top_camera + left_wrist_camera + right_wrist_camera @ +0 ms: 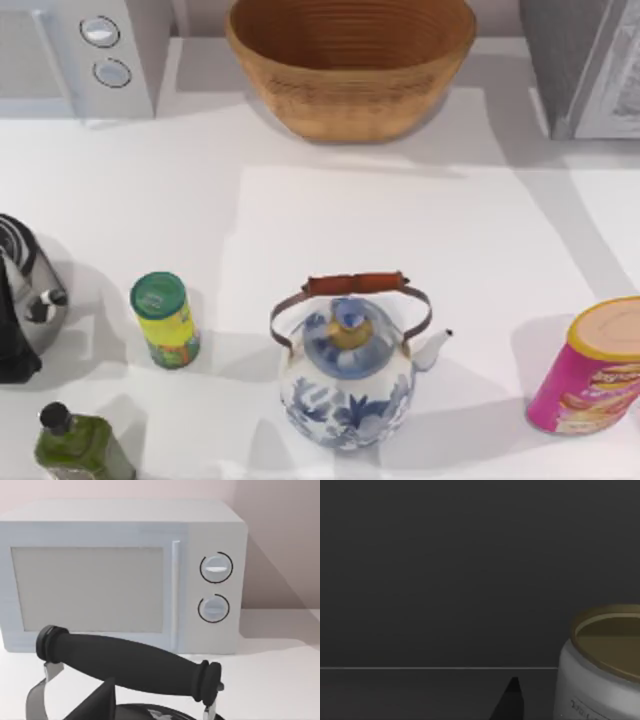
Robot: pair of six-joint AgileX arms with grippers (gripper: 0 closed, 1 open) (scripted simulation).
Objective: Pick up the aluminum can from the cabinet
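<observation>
Tabletop point(380, 220) of plain white, the cabinet's broad flat surface, carries everything seen from above. At its far edge stand a pale grey microwave with two round dials point(75, 55) in the left corner, a wide woven wicker basket point(350, 65) in the middle and a grey boxy appliance point(585, 65) in the right corner. At the left edge sits a black and steel kettle point(25, 295), and near the front left corner a green glass bottle with a black cap point(75, 445). Just to the right of the kettle, apart from it, stands an upright cylinder with a green lid and a yellow-green label point(167, 320). A blue and white porcelain teapot with a brown-wrapped handle point(348, 375) stands near the middle of the front edge, spout toward the right. A pink canister with a yellow lid point(590, 370) stands at the right edge. The left wrist view looks over the kettle's black handle at the microwave door; whether the left hand is apart or together cannot be told. The right wrist view is dim: a pale silvery aluminum can with a dull gold recessed top point(600, 665) stands upright on a dark surface before a dark wall, and where that lies on the tabletop I cannot tell. One dark pointed tip of the right hand point(512, 702) shows near the can, not touching it; its state cannot be told.
</observation>
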